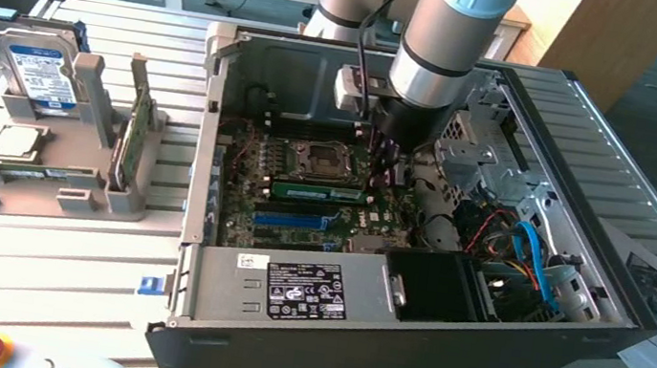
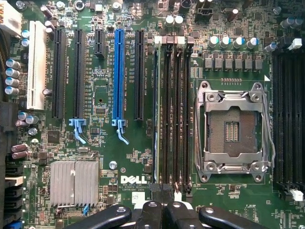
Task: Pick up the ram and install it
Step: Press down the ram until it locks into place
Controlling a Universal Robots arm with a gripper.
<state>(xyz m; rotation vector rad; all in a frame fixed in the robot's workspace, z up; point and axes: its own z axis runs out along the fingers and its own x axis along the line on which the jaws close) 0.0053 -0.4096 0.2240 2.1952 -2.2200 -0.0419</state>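
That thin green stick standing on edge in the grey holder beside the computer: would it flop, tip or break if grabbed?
The green stick looks like a flat circuit board, so it is probably stiff, not floppy. Being so thin and narrow, it is likely light. Standing on its edge, it would probably tip without the grey holder propping it.

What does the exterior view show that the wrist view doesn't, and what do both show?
Exterior alone: the arm reaching into the open computer case, a hard drive and a green stick upright in a holder beside it. Wrist alone: the heatsink, Dell logo. Both: motherboard, empty processor socket, gripper.
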